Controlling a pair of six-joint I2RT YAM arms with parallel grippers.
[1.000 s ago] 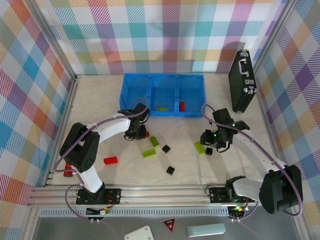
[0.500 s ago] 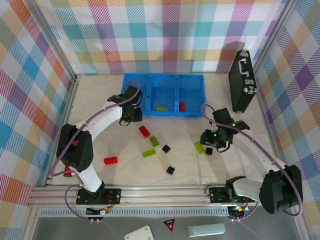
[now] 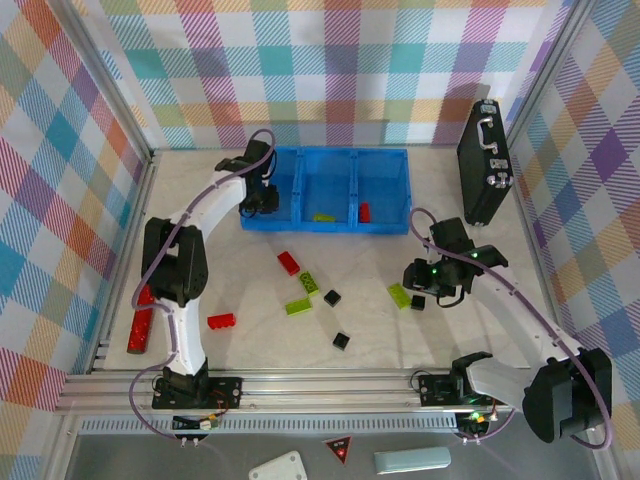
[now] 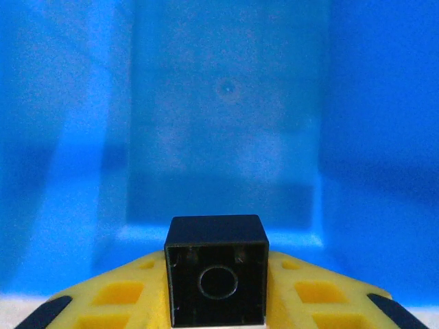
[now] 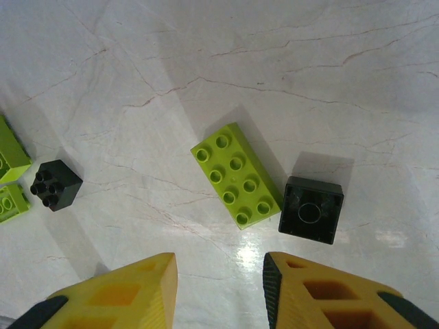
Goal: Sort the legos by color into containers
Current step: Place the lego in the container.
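Blue three-compartment plastic tray [image 3: 300, 226]: one lime-green brick [image 3: 323, 217] centre, one red brick [image 3: 365, 211] right. My left gripper [image 3: 262, 197], jaws clamped on a small black square brick [image 4: 216, 271], at its left compartment. Right gripper [image 5: 219, 277], jaws spread, empty. By my count, most bricks lie unsorted on the desk [image 3: 400, 350], nearside of the tray.

Tray [image 3: 330, 151] bright blue. Bench [image 5: 206, 55] off-white marble, thin brown veins. Walls [image 3: 340, 70] pastel multicolour plaid. Pieces: red brick [image 3: 288, 262], lime brick [image 5: 236, 175], black brick [image 4: 217, 271]. Right end effector [image 5: 219, 281] yellow, black trim. Arms [image 3: 205, 205] white, black joints. Briefcase [image 3: 483, 165] black, silver handle.
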